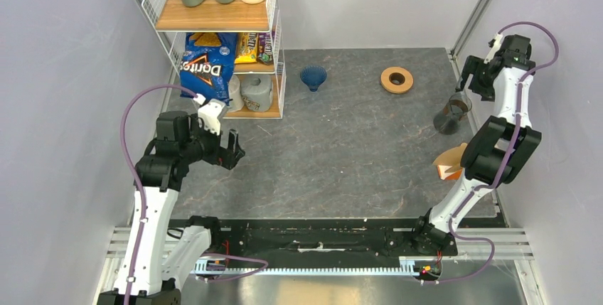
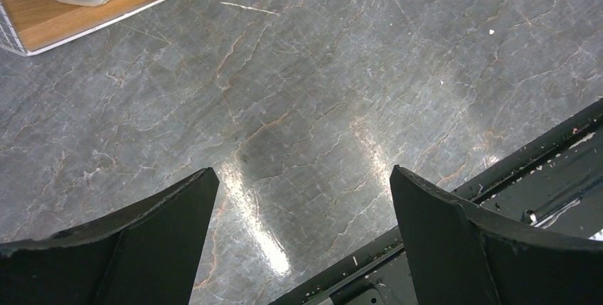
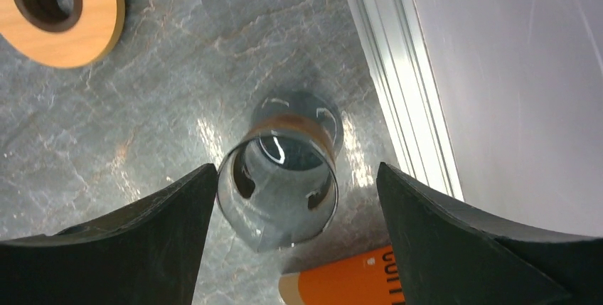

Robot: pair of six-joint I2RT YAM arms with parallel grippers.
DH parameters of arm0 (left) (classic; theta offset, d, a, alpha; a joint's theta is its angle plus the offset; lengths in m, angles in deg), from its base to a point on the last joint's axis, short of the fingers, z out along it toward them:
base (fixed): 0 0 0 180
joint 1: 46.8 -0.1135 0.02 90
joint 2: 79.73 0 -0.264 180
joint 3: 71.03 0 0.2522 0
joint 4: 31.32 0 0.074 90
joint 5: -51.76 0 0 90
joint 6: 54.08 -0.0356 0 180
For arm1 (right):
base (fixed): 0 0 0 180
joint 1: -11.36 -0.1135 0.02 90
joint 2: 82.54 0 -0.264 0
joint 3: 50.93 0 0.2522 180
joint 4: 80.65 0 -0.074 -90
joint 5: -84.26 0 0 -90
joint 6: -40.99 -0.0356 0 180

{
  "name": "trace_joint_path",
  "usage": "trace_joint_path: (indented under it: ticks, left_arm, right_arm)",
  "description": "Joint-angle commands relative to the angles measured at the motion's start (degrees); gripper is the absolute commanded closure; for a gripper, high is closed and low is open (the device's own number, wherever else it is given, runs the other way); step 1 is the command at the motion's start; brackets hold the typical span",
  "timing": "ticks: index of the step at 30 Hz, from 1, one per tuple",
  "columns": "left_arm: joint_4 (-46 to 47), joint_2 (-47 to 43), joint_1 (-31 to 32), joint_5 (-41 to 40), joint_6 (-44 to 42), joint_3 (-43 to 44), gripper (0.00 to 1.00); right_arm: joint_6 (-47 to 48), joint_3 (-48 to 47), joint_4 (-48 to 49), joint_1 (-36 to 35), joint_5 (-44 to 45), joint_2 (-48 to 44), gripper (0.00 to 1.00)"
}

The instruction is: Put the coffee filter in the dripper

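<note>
The dripper [image 1: 313,77], a dark blue ribbed cone, stands on the table at the back centre, beside the shelf rack. An orange-and-white holder [image 1: 449,164] lies at the right edge, half hidden by my right arm; a light-brown part shows on it, but I cannot tell whether that is the coffee filter. The holder's orange end also shows in the right wrist view [image 3: 348,284]. My left gripper [image 1: 231,147] is open and empty over bare table [image 2: 302,184]. My right gripper [image 1: 473,81] is open and empty, above a dark see-through cup [image 3: 284,191].
A tan wooden ring [image 1: 397,79] lies at the back right and shows in the right wrist view [image 3: 64,6]. The dark cup [image 1: 451,114] stands near the right rail. A wire shelf rack [image 1: 220,17] with bottles, a chip bag [image 1: 206,63] and a paper roll stands at the back left.
</note>
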Motion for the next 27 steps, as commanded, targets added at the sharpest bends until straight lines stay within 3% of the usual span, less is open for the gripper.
trace_joint_path:
  ticks: [1,6,27]
  left_arm:
    - [0.68,0.05,-0.05,2.74,0.98,1.41,0.0]
    - [0.73,0.96,-0.05,2.82,1.16,2.17,0.0]
    - [0.9,0.19,-0.07,4.17,1.48,3.34,0.0]
  right_arm:
    - [-3.3,-4.48,3.68,0.04,0.62,2.04,0.09]
    - [-3.31,-6.95,3.51,-0.22,0.44,4.69,0.03]
    - [-0.59,-3.45,-1.04,-2.59,-1.19,5.64,0.03]
